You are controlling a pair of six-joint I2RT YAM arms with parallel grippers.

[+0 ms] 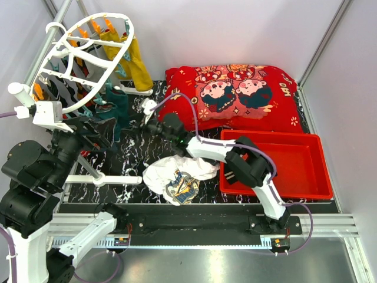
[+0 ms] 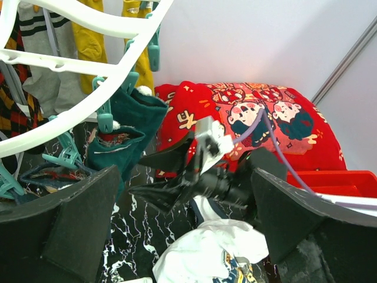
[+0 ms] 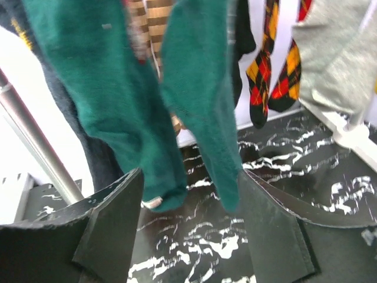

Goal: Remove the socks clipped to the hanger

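Cloth lies nearest: a crumpled white garment (image 1: 177, 174) with a printed patch, on the black marbled table (image 1: 126, 158) just ahead of the arm bases and just beside the red tray (image 1: 294, 165) at the right. Past it the left gripper (image 2: 185, 174) is raised by the lower edge of the rack, its fingers (image 2: 70, 230) spread wide and clamped on nothing. The other arm's wrist shows beyond the gap. The right gripper (image 3: 191, 177) is stretched leftward across the table to the same spot. Its fingers (image 3: 112, 230) are also well apart, and the toes of two teal socks (image 3: 106, 94) hang down into the gap, one toe just beside each finger — whether cloth touches a pad cannot be told. Both teal socks are clipped at their tops to the hanger (image 1: 82, 56), the white oval rack tilted over the table's far left corner beside a grey rail (image 3: 35, 147). More hang from it behind: red-and-yellow checked socks (image 3: 268, 76), a grey sock (image 3: 341, 59), a brown-striped sock (image 3: 154, 20), and mustard-yellow socks (image 1: 136, 65) at the far end under orange clips (image 1: 94, 26). Teal clips (image 2: 106, 121) sit along the near rim. Farthest back, against the white wall, lies a red cushion (image 1: 235, 94) printed with cartoon children.
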